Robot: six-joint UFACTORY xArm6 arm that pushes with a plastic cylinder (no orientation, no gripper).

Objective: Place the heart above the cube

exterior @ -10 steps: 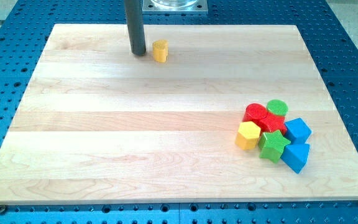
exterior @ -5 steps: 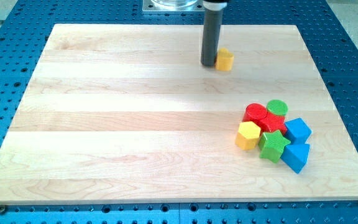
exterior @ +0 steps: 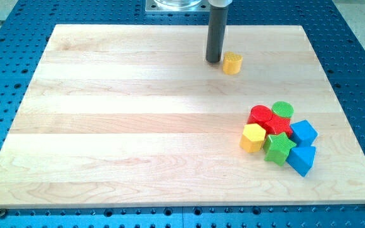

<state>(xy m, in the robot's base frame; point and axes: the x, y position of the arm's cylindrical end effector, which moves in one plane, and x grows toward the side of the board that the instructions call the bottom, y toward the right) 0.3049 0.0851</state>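
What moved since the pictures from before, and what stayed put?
My tip pushed the yellow heart from the board's top left toward the view's right; they are now slightly apart. The cluster with the blue cube did not move.

Pale wooden bench (exterior: 138, 126) lay on blue perforated base (exterior: 360, 76). Yellow heart (exterior: 232, 63) sat alone near bench's top edge. Well below heart, toward view's right, tight cluster rested: green cylinder (exterior: 282, 109), red blocks (exterior: 265, 118), yellow hexagon (exterior: 253, 137), green star (exterior: 279, 147), blue cube (exterior: 303, 132), second blue block (exterior: 301, 159).
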